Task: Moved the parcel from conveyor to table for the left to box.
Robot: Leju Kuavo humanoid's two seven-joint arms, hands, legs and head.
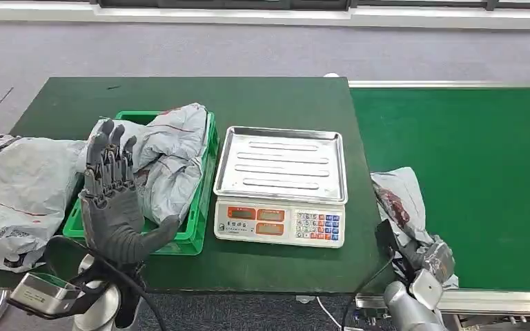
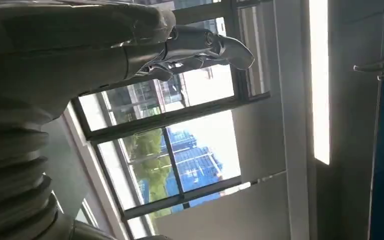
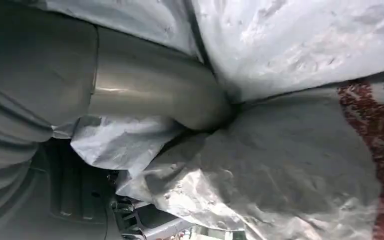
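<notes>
Right robot hand (image 1: 433, 256): your fingers are pressed into the grey parcel (image 1: 401, 203) at the conveyor (image 1: 469, 172) edge; the right wrist view shows a thumb dug into its wrap.
Left robot hand (image 1: 110, 200): raised, fingers spread, holding nothing.
Risk: the slack wrap may slide out of your hold mid-lift.
Obstacle: the scale (image 1: 281, 186) on the desk (image 1: 200, 96) sits between conveyor and green crate (image 1: 197, 227); you could clip it.

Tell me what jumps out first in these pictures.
The left hand stands raised, fingers spread and holding nothing, in front of a green crate stuffed with a grey parcel. Beside the crate sits a scale with a bare steel pan. At the conveyor's near edge, the right hand grips another grey parcel.
</notes>
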